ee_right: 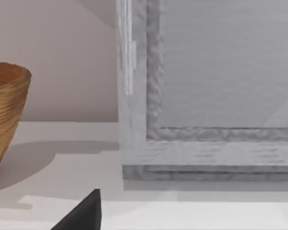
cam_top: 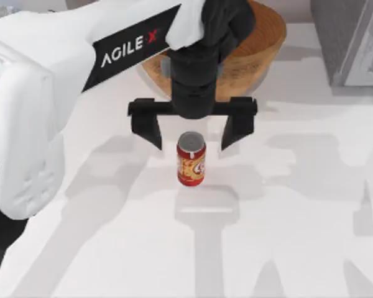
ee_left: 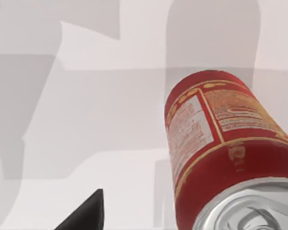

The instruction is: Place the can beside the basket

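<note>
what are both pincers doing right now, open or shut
Left pincer: open, fingers spread to either side of the upright can, holding nothing.
Right pincer: cannot be told; just one dark fingertip shows.

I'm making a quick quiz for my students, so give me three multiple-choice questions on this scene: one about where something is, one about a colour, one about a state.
1. Where does the can stand relative to the left tool?
A. Inside the basket
B. On the table, under the gap between the tool's fingers
C. At the table's right edge

2. What colour is the can's body?
A. Red with orange-yellow
B. Blue
C. Green

3. How is the left tool set?
A. Shut on the can
B. Shut on nothing
C. Open, fingers spread wider than the can

Answers:
1 B: the top view shows the can upright on the table, in front of the basket, just below the fingers' gap.
2 A: the left wrist view shows the red and orange-yellow label.
3 C: each finger stands clear of the can's sides.
</note>
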{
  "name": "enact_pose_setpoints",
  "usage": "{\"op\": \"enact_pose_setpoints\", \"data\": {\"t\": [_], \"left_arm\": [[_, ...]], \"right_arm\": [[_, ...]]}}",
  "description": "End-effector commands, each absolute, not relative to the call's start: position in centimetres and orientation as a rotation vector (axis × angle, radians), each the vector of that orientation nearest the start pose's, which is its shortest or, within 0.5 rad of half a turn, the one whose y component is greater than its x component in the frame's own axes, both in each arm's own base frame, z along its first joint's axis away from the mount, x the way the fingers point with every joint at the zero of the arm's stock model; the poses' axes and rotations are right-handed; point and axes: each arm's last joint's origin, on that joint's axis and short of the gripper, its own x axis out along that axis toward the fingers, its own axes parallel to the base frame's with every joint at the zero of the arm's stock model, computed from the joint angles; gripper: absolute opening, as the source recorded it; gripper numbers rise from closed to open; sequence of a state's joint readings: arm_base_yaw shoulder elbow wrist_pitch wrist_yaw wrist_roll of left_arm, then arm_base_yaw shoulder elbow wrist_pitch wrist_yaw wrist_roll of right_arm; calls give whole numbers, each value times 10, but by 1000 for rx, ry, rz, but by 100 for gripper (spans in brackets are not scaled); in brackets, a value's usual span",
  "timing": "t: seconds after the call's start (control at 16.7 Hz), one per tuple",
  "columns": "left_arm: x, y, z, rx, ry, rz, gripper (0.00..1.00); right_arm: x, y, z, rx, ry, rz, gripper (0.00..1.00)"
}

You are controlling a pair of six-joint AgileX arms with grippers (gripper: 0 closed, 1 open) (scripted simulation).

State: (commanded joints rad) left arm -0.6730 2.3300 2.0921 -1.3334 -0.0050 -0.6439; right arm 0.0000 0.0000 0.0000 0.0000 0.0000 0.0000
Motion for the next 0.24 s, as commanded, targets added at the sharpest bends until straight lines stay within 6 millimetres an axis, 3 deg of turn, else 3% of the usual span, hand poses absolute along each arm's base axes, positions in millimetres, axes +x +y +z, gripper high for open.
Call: {"op": "enact_pose_setpoints", "data": {"t": [0.24], "left_arm": [[363,-281,212,20,1566,-9,100]], "right_arm": [[106,-1,160,0,0,0,100]]}}
